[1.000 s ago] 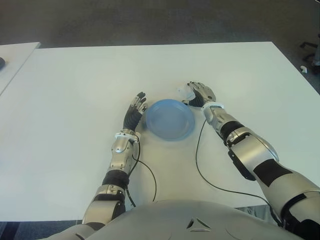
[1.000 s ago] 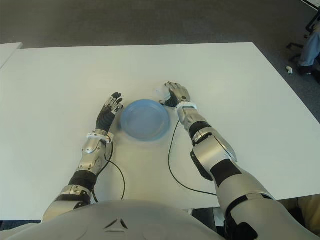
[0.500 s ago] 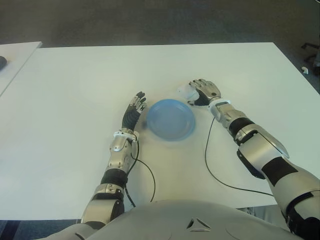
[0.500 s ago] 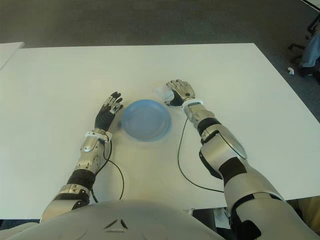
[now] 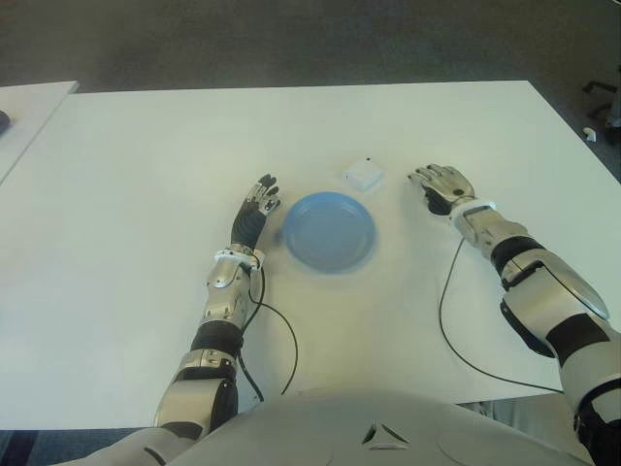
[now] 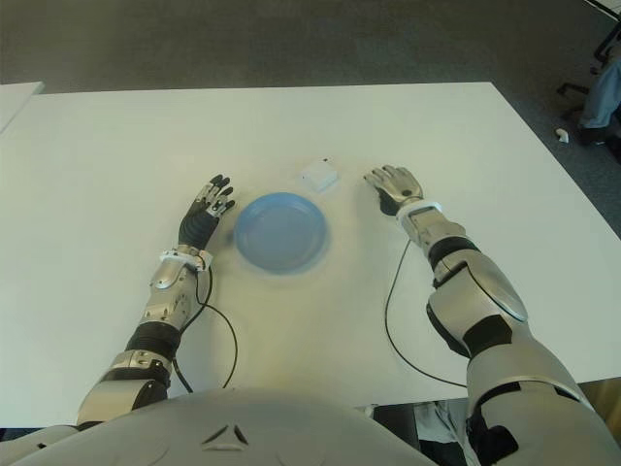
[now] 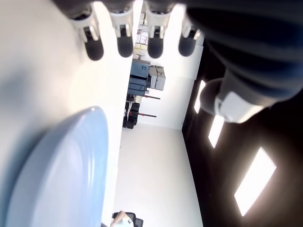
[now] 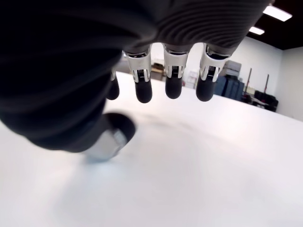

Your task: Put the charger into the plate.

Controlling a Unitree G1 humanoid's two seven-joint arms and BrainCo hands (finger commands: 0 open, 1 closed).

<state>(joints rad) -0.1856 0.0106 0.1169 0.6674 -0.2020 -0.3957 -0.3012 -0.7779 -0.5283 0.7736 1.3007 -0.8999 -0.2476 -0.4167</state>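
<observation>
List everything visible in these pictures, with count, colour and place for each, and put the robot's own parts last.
charger: one, white, on the table just beyond the plate's far right edge, outside it, held by neither hand.
plate: one, blue, near the table's middle, between the two hands, with nothing in it.
table: one, white, under everything.
second table: one, white, only its corner shows at the far left.
cables: two, black, one trailing back from each forearm across the table.
left hand: one, black and silver, left of the plate, fingers extended, holding nothing.
right hand: one, black and silver, right of the charger and apart from it, fingers spread, holding nothing.
</observation>
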